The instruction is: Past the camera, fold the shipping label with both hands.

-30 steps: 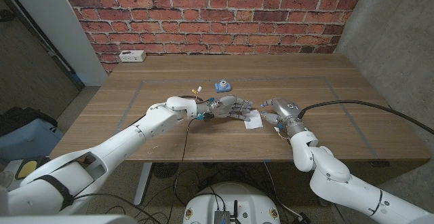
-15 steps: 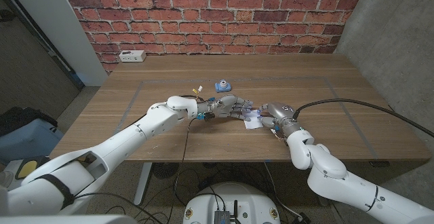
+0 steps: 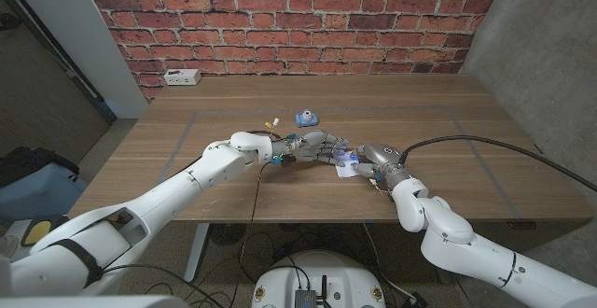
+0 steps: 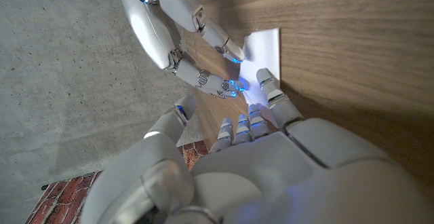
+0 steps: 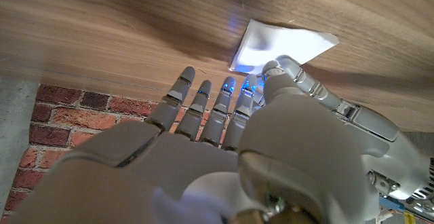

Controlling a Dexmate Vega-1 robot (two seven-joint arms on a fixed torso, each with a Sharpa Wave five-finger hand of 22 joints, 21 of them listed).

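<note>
Even, soft light falls from above in the head view, and the table [image 3: 438,131] shows no hard glare; the arms cast short faint shadows. The far brick wall [image 3: 298,19] is sharp, with slight bending at the edges. In the wrist views the near hands are blurred and large. Blue lights glow on the fingertips [image 5: 228,83] and tint the white label [image 5: 281,46].

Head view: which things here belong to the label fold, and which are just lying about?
Job:
shipping label, white, on the table between both hands
left hand, fingers at the label
right hand, fingers on the label
small blue camera, the landmark

Lying about:
white power strip at the far edge
</note>
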